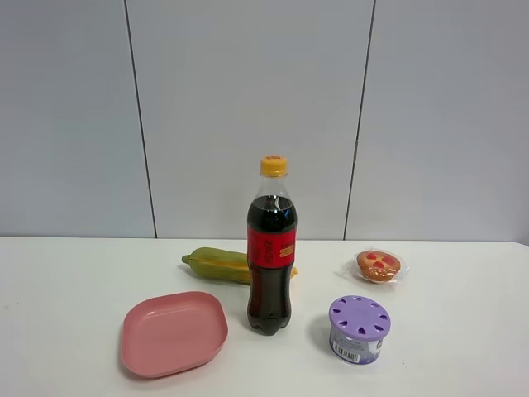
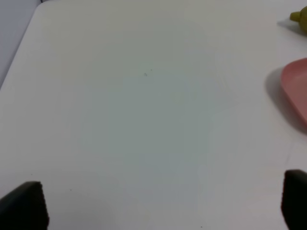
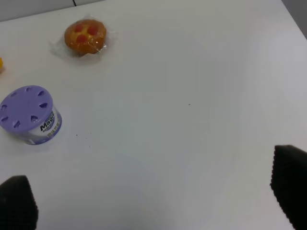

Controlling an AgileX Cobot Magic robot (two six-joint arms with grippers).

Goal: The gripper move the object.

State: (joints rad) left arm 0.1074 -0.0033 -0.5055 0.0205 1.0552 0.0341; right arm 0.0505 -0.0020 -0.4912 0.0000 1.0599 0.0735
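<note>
The cola bottle (image 1: 271, 248) stands upright at the middle of the white table, with a red label and an orange-yellow cap. No arm or gripper shows in the exterior high view. My left gripper (image 2: 163, 203) is open over bare table, its black fingertips (image 2: 24, 206) far apart. My right gripper (image 3: 153, 203) is also open, its fingertips (image 3: 290, 184) wide apart over bare table. The bottle is out of both wrist views.
A pink plate (image 1: 173, 332) lies left of the bottle; its rim shows in the left wrist view (image 2: 295, 88). A green-yellow fruit (image 1: 219, 265) lies behind the bottle. A purple-lidded canister (image 1: 359, 329) (image 3: 29, 115) and a wrapped pastry (image 1: 378, 265) (image 3: 85, 36) sit to the right.
</note>
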